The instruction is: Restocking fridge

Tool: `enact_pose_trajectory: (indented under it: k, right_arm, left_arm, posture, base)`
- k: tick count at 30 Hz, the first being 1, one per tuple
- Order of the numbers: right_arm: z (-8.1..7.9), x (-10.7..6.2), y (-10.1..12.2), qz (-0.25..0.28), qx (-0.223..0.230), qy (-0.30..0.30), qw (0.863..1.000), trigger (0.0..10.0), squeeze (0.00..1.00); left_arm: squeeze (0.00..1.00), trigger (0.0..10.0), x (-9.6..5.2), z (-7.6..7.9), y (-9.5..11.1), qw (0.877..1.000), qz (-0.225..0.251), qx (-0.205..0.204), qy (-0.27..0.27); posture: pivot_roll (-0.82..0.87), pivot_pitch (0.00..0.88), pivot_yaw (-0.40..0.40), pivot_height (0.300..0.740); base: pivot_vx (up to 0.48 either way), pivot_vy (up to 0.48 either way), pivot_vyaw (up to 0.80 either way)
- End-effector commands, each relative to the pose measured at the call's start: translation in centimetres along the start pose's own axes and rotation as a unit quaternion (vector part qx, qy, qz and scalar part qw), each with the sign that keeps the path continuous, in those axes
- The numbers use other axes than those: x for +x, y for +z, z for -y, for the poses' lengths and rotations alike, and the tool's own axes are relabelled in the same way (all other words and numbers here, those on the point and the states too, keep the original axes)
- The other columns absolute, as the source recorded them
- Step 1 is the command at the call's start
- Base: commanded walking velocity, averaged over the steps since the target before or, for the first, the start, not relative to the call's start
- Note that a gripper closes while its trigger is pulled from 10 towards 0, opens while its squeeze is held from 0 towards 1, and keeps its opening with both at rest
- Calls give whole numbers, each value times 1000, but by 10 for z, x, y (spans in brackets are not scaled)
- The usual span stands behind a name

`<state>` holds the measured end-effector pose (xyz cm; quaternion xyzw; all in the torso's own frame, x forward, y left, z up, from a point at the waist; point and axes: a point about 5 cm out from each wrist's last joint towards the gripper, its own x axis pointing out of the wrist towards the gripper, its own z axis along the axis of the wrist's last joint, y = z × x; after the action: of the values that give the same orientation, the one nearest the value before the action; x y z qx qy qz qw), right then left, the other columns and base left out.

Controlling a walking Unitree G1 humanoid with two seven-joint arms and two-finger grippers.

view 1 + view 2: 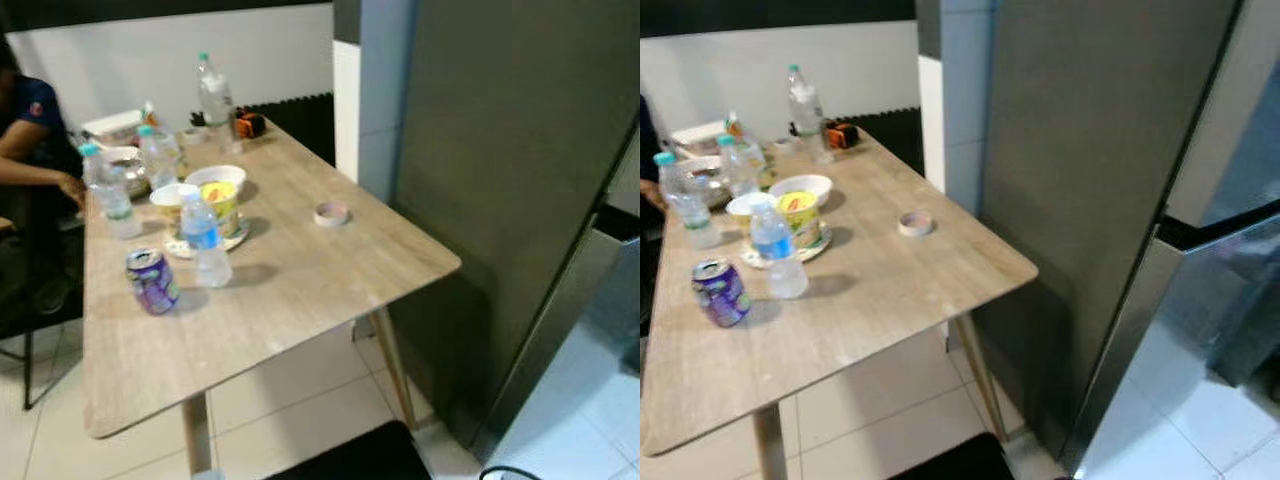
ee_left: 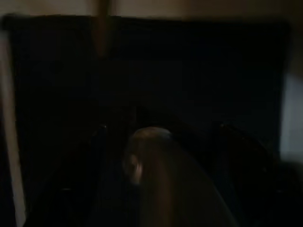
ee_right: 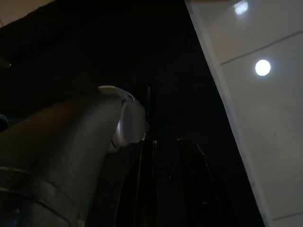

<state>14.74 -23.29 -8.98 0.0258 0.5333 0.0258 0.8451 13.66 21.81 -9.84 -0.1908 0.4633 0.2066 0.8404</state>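
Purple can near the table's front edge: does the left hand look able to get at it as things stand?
Probably not yet. The purple can stands unobstructed on the table, but the left hand hangs low in shadow.

Home kitchen-dining corner: steel fridge point(image 1: 1090, 200), wooden table point(image 1: 300, 280) with bowls point(image 1: 216, 180), water bottles point(image 1: 204, 240), tiled floor point(image 1: 290, 400).

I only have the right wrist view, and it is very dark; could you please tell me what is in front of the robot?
Observer: A wooden table, with a blue-labelled water bottle standing just right of a purple can near its front left.
Operator: Thank you. Where is the fridge?
Observer: The dark grey fridge stands to the right of the table, close to its corner.
Operator: Is anyone nearby?
Observer: Yes, a person sits at the table's far left side.
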Motion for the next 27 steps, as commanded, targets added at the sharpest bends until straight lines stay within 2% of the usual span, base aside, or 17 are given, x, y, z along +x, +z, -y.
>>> enact_pose_trajectory:
  k: [1,2,3,4,5,7,8,11,14,16,17,19,21,22,25,26,27]
  right_arm:
    - [-2,1,0,2,0,2,1000,10000,0]
    - [-2,1,0,2,0,2,1000,10000,0]
    - [-1,0,0,1,0,1,1000,10000,0]
    - [0,0,-1,0,0,0,1000,10000,0]
    - [0,0,-1,0,0,0,1000,10000,0]
    - [1,-1,-1,-1,0,-1,1000,10000,0]
    - [1,-1,-1,-1,0,-1,1000,10000,0]
    - [1,-1,-2,0,3,-2,1000,10000,0]
    - [1,-1,-2,0,2,-1,1000,10000,0]
    - [1,0,-2,0,2,0,1000,10000,0]
    - [1,0,-2,0,2,0,1000,10000,0]
    - [0,0,-1,1,3,1,1000,10000,0]
    - [0,0,-1,2,3,1,1000,10000,0]
    - [0,0,-1,2,3,1,1000,10000,0]
    - [0,0,-1,2,3,0,1000,10000,0]
    - [0,0,-1,2,3,0,1000,10000,0]
    - [0,0,-1,2,3,0,1000,10000,0]
  left_arm:
    - [0,10000,-2,-21,10,996,29,-64,51]
    - [0,10000,-2,-21,10,996,29,-64,51]
    - [1000,10000,-3,-31,15,991,47,-102,78]
    - [1000,10000,-5,-41,19,984,62,-132,102]
    - [1000,10000,-5,-41,19,984,62,-132,102]
    - [1000,10000,-10,-63,28,968,89,-177,152]
    - [1000,10000,-10,-63,28,968,89,-177,152]
    - [1000,10000,-19,-93,51,935,144,-248,210]
    - [1000,10000,-21,-99,57,927,157,-263,218]
    - [1000,10000,-28,-110,94,905,223,-288,220]
    - [1000,10000,-28,-110,94,905,223,-288,220]
    - [1000,10000,-39,-114,145,885,305,-288,202]
    - [1000,10000,-49,-113,179,867,359,-293,183]
    - [1000,10000,-49,-113,179,867,359,-293,183]
    - [1000,10000,-72,-100,238,839,451,-269,140]
    - [1000,10000,-72,-100,238,839,451,-269,140]
    - [1000,10000,-80,-94,256,830,478,-258,125]
  posture:
    - [-95,0,13,740]
    - [-95,0,13,740]
    - [-92,0,13,740]
    - [-92,0,13,740]
    - [-92,0,13,740]
    - [-92,0,13,740]
    - [-92,0,13,740]
    - [-92,0,13,740]
    - [-92,0,13,740]
    - [-92,0,10,740]
    - [-92,0,10,740]
    - [-93,0,13,740]
    - [-93,0,13,740]
    - [-93,0,13,740]
    - [-93,0,13,740]
    - [-93,0,13,740]
    - [-93,0,13,740]
  base:
    - [0,0,0]
    - [0,0,0]
    - [0,0,0]
    - [0,0,0]
    - [0,0,0]
    - [0,0,0]
    - [0,0,0]
    - [0,0,0]
    - [0,0,0]
    - [0,0,0]
    - [0,0,0]
    - [0,0,0]
    - [0,0,0]
    - [0,0,0]
    - [0,0,0]
    - [0,0,0]
    - [0,0,0]
